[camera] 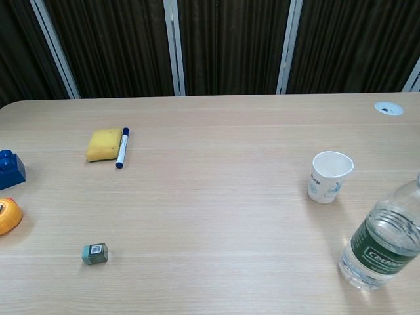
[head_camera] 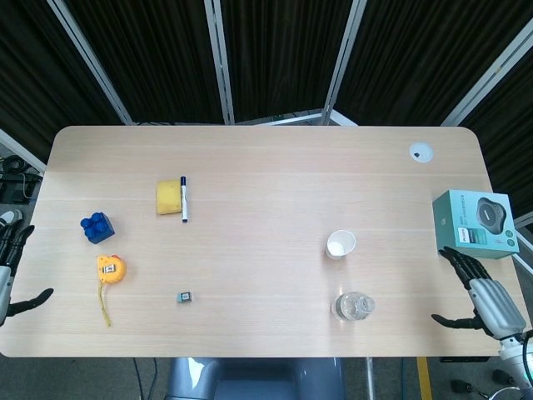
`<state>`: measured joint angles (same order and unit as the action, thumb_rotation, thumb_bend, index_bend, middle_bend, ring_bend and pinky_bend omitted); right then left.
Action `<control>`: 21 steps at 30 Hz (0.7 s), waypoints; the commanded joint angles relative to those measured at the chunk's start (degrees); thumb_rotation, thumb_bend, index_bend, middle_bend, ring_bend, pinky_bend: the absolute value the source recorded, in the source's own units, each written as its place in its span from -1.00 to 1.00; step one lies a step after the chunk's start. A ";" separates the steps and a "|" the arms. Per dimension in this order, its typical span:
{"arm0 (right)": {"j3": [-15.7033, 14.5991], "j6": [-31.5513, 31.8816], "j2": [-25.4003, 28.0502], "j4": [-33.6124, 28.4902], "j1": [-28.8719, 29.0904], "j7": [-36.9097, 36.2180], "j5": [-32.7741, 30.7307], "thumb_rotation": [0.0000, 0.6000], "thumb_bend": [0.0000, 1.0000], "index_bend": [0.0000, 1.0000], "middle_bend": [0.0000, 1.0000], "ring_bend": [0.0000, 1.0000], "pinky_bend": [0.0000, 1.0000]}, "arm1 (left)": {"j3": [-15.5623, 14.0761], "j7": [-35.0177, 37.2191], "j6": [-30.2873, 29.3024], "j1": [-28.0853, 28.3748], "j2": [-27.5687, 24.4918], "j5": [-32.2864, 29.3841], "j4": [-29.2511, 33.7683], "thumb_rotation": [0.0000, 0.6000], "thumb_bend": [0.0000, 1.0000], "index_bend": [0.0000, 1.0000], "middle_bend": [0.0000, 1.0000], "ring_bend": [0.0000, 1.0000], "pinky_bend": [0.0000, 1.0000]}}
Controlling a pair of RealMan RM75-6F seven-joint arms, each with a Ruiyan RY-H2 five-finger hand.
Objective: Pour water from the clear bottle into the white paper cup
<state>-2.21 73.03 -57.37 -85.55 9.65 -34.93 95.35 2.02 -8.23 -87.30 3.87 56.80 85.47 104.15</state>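
Observation:
The clear bottle [head_camera: 354,307] stands upright near the table's front edge, right of centre; in the chest view the bottle [camera: 382,244] shows a green label. The white paper cup [head_camera: 340,244] stands upright and empty a little behind it, seen also as the cup [camera: 328,176] in the chest view. My right hand [head_camera: 481,297] hovers at the table's right edge, well right of the bottle, fingers spread, holding nothing. My left hand [head_camera: 10,268] is at the far left edge, fingers apart and empty. Neither hand shows in the chest view.
A teal box [head_camera: 473,223] sits at the right edge just behind my right hand. On the left lie a yellow sponge [head_camera: 169,197] with a marker [head_camera: 184,198], a blue block [head_camera: 97,227], a yellow tape measure [head_camera: 110,270] and a small grey cube [head_camera: 185,297].

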 commanded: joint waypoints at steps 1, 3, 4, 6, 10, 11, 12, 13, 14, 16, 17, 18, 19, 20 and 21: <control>-6.39 -3.29 -6.18 16.21 4.68 -18.27 10.09 1.00 -1.00 -1.00 -0.97 -1.00 -1.00 | -0.08 -1.11 -0.01 -0.04 0.33 -0.01 0.47 1.00 -1.00 -1.00 -1.00 -1.00 -1.00; -7.77 -2.97 -7.89 18.79 5.51 -22.15 11.95 1.00 -1.00 -1.00 -0.94 -1.00 -1.00 | -0.16 -1.70 0.11 -0.03 0.59 -0.03 0.73 1.00 -1.00 -1.00 -1.00 -1.00 -1.00; -8.39 -2.80 -8.78 19.88 5.97 -24.00 12.82 1.00 -1.00 -1.00 -0.92 -1.00 -1.00 | -0.18 -2.06 0.22 0.01 0.72 -0.08 0.81 1.00 -1.00 -1.00 -1.00 -1.00 -1.00; -9.33 -1.94 -11.04 22.27 7.09 -27.78 14.48 1.00 -1.00 -0.98 -0.88 -1.00 -1.00 | -0.11 -2.94 0.58 0.18 1.11 -0.42 0.90 1.00 -1.00 -1.00 -1.00 -1.00 -1.00; -9.47 -0.04 -15.21 26.36 8.48 -29.59 15.96 1.00 -1.00 -0.89 -0.78 -1.00 -1.00 | 0.08 -4.37 1.70 0.64 1.84 -1.61 0.74 1.00 -1.00 -1.00 -1.00 -1.00 -1.00; -9.41 0.30 -16.10 27.10 8.74 -29.58 16.12 1.00 -1.00 -0.89 -0.77 -0.99 -1.00 | 0.14 -4.66 2.00 0.76 2.01 -1.96 0.64 1.00 -1.00 -1.00 -1.00 -1.00 -1.00; -9.30 0.67 -17.03 27.70 9.00 -29.63 16.26 1.00 -1.00 -0.89 -0.77 -0.98 -1.00 | 0.21 -4.93 2.30 0.87 2.17 -2.32 0.53 1.00 -1.00 -1.00 -1.00 -1.00 -1.00; -9.22 0.84 -17.52 27.96 9.14 -29.69 16.28 1.00 -1.00 -0.89 -0.76 -0.97 -1.00 | 0.26 -5.05 2.45 0.94 2.24 -2.54 0.48 1.00 -1.00 -1.00 -1.00 -1.00 -1.00; -9.08 1.12 -18.47 28.40 9.41 -29.92 16.27 1.00 -1.00 -0.89 -0.76 -0.96 -1.00 | 0.41 -5.32 2.71 1.07 2.40 -2.99 0.35 1.00 -1.00 -1.00 -1.00 -1.00 -1.00; -8.87 1.28 -20.29 29.22 10.09 -30.45 16.25 1.00 -1.00 -0.89 -0.75 -0.95 -1.00 | 0.72 -5.79 3.17 1.33 2.73 -3.88 0.04 1.00 -1.00 -1.00 -1.00 -1.00 -1.00; -8.79 1.29 -21.07 29.70 10.38 -30.58 16.17 1.00 -1.00 -0.89 -0.73 -0.93 -1.00 | 0.83 -5.95 3.41 1.44 2.88 -4.25 -0.09 1.00 -1.00 -1.00 -1.00 -1.00 -1.00; -8.68 1.33 -21.80 30.18 10.64 -30.63 16.07 1.00 -1.00 -0.89 -0.72 -0.91 -1.00 | 0.86 -6.05 3.71 1.53 3.00 -4.61 -0.14 1.00 -1.00 -1.00 -1.00 -1.00 -1.00; -8.49 1.42 -22.54 30.65 10.84 -30.60 15.84 1.00 -1.00 -0.89 -0.71 -0.89 -1.00 | 0.81 -6.12 4.14 1.66 3.06 -4.90 -0.11 1.00 -1.00 -1.00 -1.00 -1.00 -1.00; -8.25 1.52 -23.35 31.15 10.99 -30.44 15.57 1.00 -1.00 -0.89 -0.70 -0.89 -1.00 | 0.71 -6.05 4.69 1.81 3.05 -5.16 0.07 1.00 -1.00 -1.00 -1.00 -1.00 -1.00; -8.10 1.55 -24.09 31.68 11.14 -30.28 15.35 1.00 -1.00 -0.89 -0.70 -0.89 -1.00 | 0.69 -5.99 5.04 1.93 3.00 -5.32 0.24 1.00 -1.00 -1.00 -1.00 -1.00 -1.00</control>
<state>-10.69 74.36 -80.38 -54.78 20.31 -65.28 111.09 2.75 -14.22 -82.75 5.57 59.76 80.49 104.21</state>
